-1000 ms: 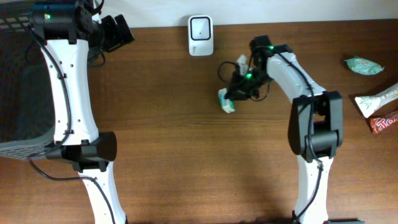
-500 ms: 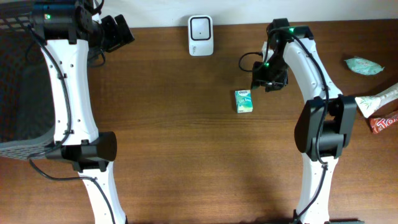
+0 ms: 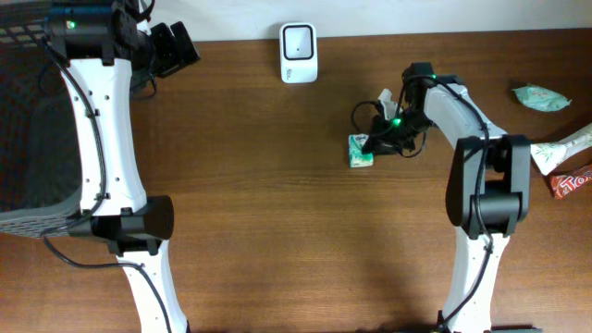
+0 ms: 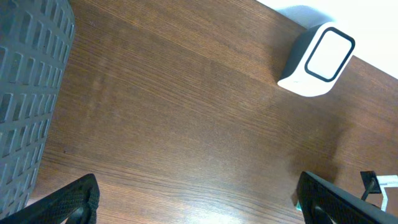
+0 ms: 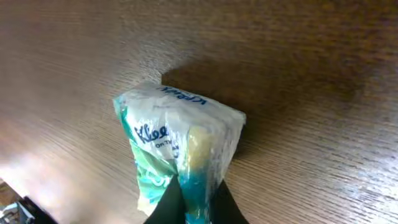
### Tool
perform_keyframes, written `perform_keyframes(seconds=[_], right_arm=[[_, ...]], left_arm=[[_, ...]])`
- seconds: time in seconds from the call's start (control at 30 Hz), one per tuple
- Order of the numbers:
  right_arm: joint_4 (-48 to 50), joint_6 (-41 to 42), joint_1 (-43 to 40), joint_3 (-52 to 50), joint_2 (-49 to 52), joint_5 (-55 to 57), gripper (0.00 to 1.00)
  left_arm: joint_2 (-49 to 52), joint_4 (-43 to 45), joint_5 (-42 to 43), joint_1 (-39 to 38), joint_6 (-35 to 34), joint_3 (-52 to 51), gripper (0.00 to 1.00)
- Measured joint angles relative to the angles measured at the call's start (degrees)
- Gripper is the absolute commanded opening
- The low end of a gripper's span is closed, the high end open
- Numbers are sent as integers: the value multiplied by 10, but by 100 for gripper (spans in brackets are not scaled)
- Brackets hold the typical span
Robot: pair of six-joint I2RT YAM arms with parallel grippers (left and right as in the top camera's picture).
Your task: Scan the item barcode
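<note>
1. Overhead: the tissue pack (image 3: pixel 361 151) is sitting on the bench (image 3: pixel 277 203), right of the scanner (image 3: pixel 299 53) and nearer the robot. The right tool (image 3: pixel 375 144) is pinching it.
2. Left wrist: the left tool (image 4: pixel 199 200) is gaping wide near the scanner (image 4: pixel 317 59), holding nothing.
3. Right wrist: the right tool (image 5: pixel 196 200) is squeezing the tissue pack (image 5: pixel 180 140).

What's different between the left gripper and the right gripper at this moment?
The left gripper stands wide open and empty; the right gripper is shut, pinching the Kleenex tissue pack. The left gripper hangs by the table's far edge near the grey basket; the right gripper is down at the tabletop, to the right of the white scanner. Both have two dark fingers.
</note>
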Motion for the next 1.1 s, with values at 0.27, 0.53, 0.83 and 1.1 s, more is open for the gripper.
perform_keyframes(seconds=[0.27,0.53,0.83,1.1], right_arm=[[30,50,38,211,4,66,4],[362,-123,205,259,19,454,4],[366,-74,203,259,58,532,4],[73,125,-44,261,-11,696,4]], left_arm=[[0,0,0,0,0,0,99],[0,0,0,0,0,0,99],[0,0,0,0,0,0,99],[0,0,0,0,0,0,99]])
